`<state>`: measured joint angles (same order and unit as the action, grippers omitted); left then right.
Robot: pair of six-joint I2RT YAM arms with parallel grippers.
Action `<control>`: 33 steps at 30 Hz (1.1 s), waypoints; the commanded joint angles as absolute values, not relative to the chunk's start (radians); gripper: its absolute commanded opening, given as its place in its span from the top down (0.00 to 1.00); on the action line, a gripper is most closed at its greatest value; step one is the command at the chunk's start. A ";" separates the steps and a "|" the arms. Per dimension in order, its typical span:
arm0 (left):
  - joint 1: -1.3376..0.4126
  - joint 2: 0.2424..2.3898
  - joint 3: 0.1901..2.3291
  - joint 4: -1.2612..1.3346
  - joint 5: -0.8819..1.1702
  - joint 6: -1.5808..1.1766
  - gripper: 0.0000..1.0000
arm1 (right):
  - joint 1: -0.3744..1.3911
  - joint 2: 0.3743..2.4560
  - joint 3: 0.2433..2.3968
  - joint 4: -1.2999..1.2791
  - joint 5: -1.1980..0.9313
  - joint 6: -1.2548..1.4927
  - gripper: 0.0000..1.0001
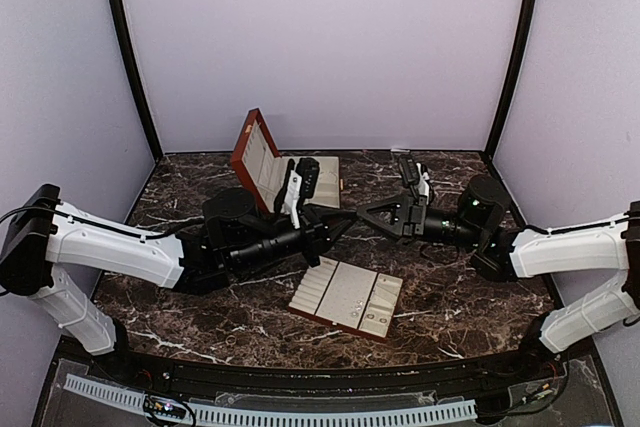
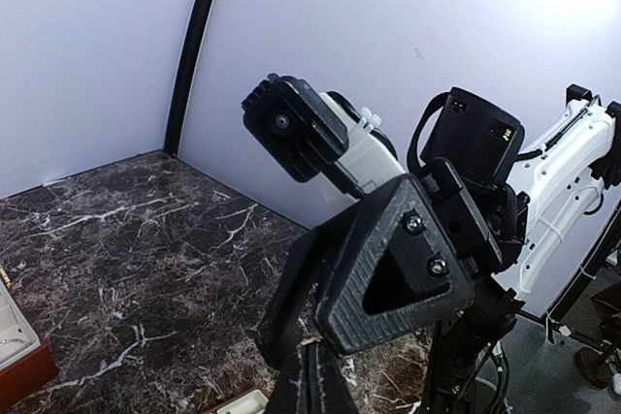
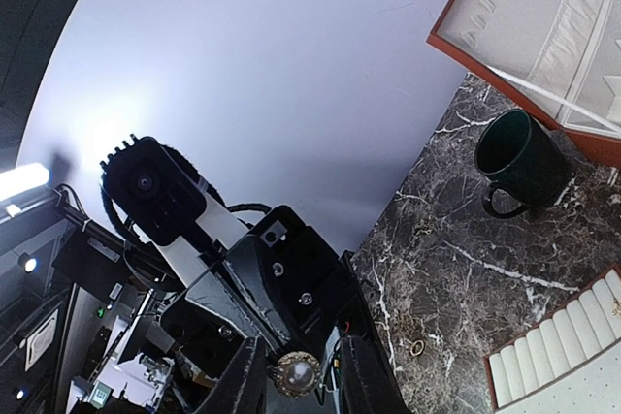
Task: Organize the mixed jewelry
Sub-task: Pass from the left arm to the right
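Early days, I'd say: the flat cream slotted tray (image 1: 345, 297) looks mostly unfilled, and a tiny gold loop (image 3: 417, 347) lies loose on the dark marble table (image 3: 466, 269). The piece in play, a round pale jewel with a beaded rim (image 3: 296, 372), hangs mid-air between the arms. It looks pinched by the closed left end effector (image 1: 340, 225), while the right end effector (image 3: 301, 361) has its jaws narrowed either side, seemingly not touching.

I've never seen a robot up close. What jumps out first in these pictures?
The white-and-black left arm and right arm reach toward each other and nearly meet above the middle of the dark marble table. A small round pale jewel sits between the right arm's fingers. At the back stands an open red-brown box with cream lining, a dark green cup near it; a flat cream slotted tray lies toward the front.
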<state>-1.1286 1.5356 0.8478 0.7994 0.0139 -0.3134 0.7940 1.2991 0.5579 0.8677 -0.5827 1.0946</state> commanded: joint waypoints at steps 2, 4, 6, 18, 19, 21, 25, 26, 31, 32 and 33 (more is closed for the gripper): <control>-1.131 1.523 0.841 0.847 0.028 -0.305 1.00 | 0.802 1.292 0.582 0.904 -0.598 1.094 0.80; -1.131 1.522 0.839 0.848 0.025 -0.305 1.00 | 0.801 1.289 0.579 0.905 -0.600 1.095 0.82; -1.131 1.523 0.838 0.849 0.022 -0.305 1.00 | 0.802 1.290 0.580 0.904 -0.606 1.098 0.82; -1.131 1.535 0.848 0.819 0.012 -0.312 1.00 | 0.801 1.292 0.577 0.908 -0.603 1.103 0.97; -1.131 1.536 0.848 0.819 0.014 -0.314 1.00 | 0.802 1.292 0.575 0.908 -0.602 1.102 0.98; -1.131 1.538 0.849 0.815 0.019 -0.317 1.00 | 0.801 1.293 0.573 0.906 -0.592 1.098 1.00; -1.131 1.537 0.853 0.796 0.025 -0.321 1.00 | 0.801 1.286 0.576 0.850 -0.567 1.057 1.00; -1.131 1.537 0.854 0.792 0.026 -0.323 0.98 | 0.801 1.282 0.580 0.819 -0.558 1.034 1.00; -1.131 1.517 0.840 0.775 0.019 -0.330 0.82 | 0.802 1.250 0.618 0.593 -0.488 0.875 1.00; -1.131 1.510 0.835 0.773 0.016 -0.331 0.80 | 0.801 1.243 0.629 0.547 -0.475 0.848 1.00; -1.131 1.503 0.827 0.770 0.015 -0.333 0.77 | 0.801 1.238 0.637 0.509 -0.462 0.822 1.00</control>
<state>-1.1206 1.5387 0.8452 0.7509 -0.0113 -0.3286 0.7944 1.2633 0.5850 0.7074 -0.5526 0.9668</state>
